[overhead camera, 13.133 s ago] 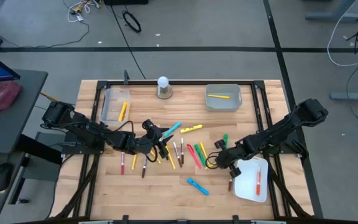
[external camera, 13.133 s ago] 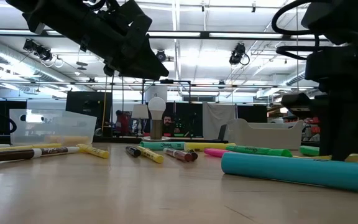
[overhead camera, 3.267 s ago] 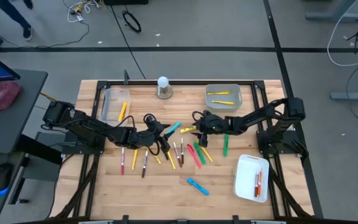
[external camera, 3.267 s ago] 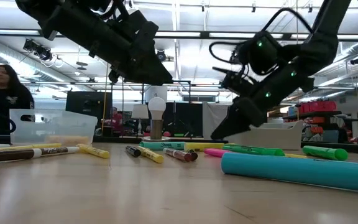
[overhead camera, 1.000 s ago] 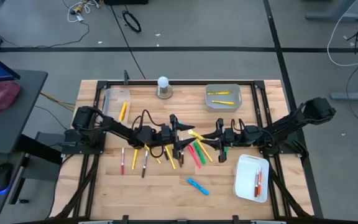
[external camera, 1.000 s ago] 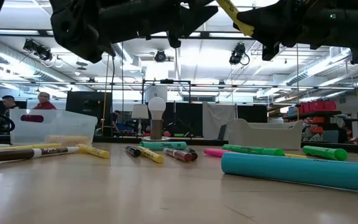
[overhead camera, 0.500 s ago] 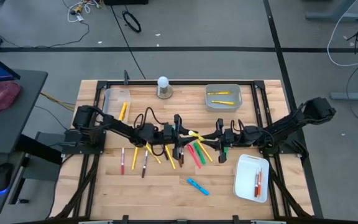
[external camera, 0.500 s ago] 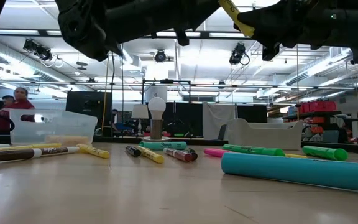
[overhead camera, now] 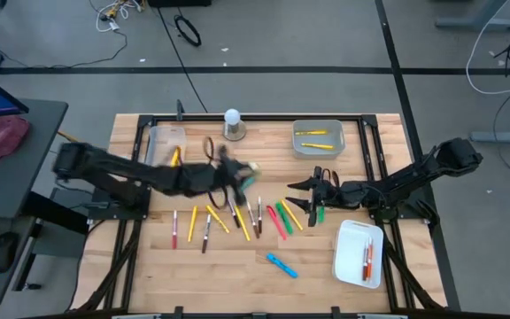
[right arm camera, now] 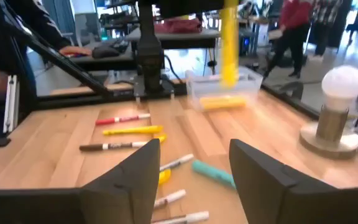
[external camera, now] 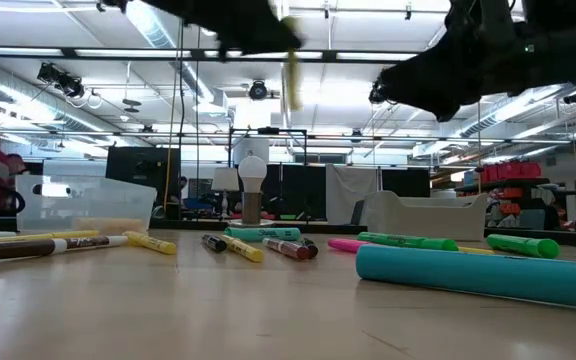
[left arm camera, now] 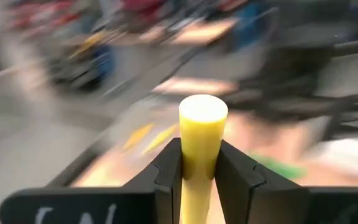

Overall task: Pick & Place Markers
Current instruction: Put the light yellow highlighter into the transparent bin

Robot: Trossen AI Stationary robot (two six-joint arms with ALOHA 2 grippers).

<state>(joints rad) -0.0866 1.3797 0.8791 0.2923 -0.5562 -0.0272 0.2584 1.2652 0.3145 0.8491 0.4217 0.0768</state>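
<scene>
A yellow marker (left arm camera: 202, 134) stands upright in the air over the table's middle, also showing as yellow marker (external camera: 291, 75) in the low view. My left gripper (overhead camera: 240, 175) is shut on it. My right gripper (overhead camera: 301, 196), a little to the right of it, is open with nothing between its fingers (right arm camera: 138, 168). Several markers (overhead camera: 257, 216) in yellow, green, red and brown lie flat on the wooden table below both grippers. A light blue marker (overhead camera: 282, 265) lies nearer the front edge. My left gripper pinches the yellow marker's barrel near its upper end (left arm camera: 199, 163) between its two fingers. The fingers come about level from the table's left and lie across the marker. The marker is lifted clear and upright, its top end above the fingers and most of its length (right arm camera: 229, 50) hanging below.
A clear bin (overhead camera: 162, 146) stands at the far left, and a grey bin (overhead camera: 318, 139) holding yellow markers at the far right. A white tray (overhead camera: 359, 254) with red markers lies at the near right. A white ball on a round base (overhead camera: 232, 124) stands at the far edge.
My left gripper has shut on the yellow marker that my right gripper held up. My right gripper has then opened and let go. My left gripper has drawn back toward the table's left and far edge and risen, carrying the marker, which now stands upright.
</scene>
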